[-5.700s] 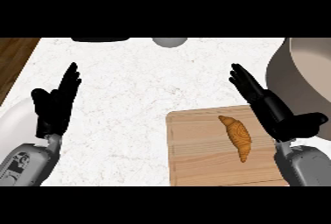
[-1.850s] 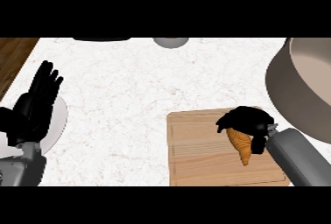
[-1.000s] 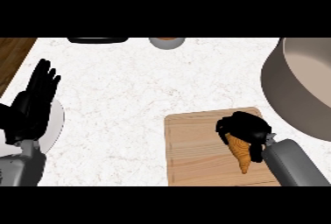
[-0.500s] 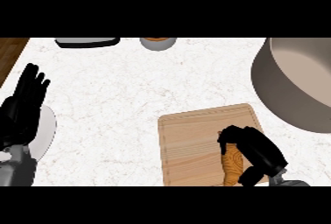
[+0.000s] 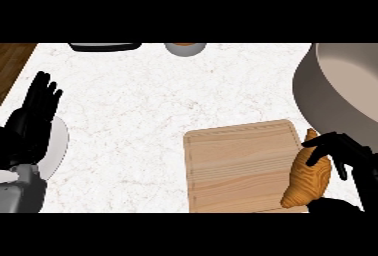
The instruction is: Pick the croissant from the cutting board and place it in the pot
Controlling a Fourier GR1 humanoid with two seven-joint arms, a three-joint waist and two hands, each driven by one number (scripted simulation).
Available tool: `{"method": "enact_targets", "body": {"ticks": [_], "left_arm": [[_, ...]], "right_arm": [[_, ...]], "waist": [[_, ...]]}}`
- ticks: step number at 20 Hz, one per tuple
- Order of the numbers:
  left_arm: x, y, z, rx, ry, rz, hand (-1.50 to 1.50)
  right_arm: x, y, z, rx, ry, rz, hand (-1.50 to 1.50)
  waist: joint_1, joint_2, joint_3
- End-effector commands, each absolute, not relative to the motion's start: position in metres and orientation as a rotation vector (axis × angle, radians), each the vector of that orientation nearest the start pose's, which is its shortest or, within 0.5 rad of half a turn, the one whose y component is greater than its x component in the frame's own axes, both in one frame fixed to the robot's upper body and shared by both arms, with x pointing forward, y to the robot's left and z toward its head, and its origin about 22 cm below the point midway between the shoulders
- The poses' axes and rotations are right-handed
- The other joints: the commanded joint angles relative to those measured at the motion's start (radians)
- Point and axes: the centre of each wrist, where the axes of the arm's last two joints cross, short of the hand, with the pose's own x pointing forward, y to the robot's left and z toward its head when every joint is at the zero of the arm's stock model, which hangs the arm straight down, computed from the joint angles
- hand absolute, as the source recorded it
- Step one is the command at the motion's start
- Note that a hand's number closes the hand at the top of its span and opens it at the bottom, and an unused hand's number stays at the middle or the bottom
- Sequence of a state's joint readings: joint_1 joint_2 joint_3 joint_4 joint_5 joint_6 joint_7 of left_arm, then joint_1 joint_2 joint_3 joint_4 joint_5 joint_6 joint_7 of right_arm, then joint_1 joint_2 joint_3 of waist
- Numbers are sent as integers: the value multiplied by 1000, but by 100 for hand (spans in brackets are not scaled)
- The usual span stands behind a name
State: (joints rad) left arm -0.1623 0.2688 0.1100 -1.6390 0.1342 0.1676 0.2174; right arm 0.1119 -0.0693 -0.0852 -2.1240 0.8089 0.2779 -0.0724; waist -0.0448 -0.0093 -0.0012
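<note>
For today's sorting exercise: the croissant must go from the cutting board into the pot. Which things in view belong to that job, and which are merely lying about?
Belong to the job:
croissant
right hand, curled round it
cutting board
pot

Lying about:
left hand, resting open
white plate
dark tray
grey bowl

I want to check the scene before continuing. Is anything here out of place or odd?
Nothing stands out. The croissant is held in the right hand at the cutting board's right edge, near the pot. The left hand rests open at the left.

The large grey metal pot [image 5: 336, 100] is cut off at the right edge; the black right hand [image 5: 341, 156] hides part of the golden croissant [image 5: 304, 179].
</note>
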Motion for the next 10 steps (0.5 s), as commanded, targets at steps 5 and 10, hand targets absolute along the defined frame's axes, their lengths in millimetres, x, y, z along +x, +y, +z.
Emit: {"method": "enact_targets", "body": {"ticks": [5, 10], "left_arm": [[296, 283, 86, 212, -1618, 67, 0], [283, 287, 72, 199, -1617, 61, 0]], "right_arm": [[190, -314, 163, -919, -1772, 495, 150], [202, -361, 173, -867, -1758, 398, 150]], "waist": [[38, 11, 1], [41, 10, 1]]}}
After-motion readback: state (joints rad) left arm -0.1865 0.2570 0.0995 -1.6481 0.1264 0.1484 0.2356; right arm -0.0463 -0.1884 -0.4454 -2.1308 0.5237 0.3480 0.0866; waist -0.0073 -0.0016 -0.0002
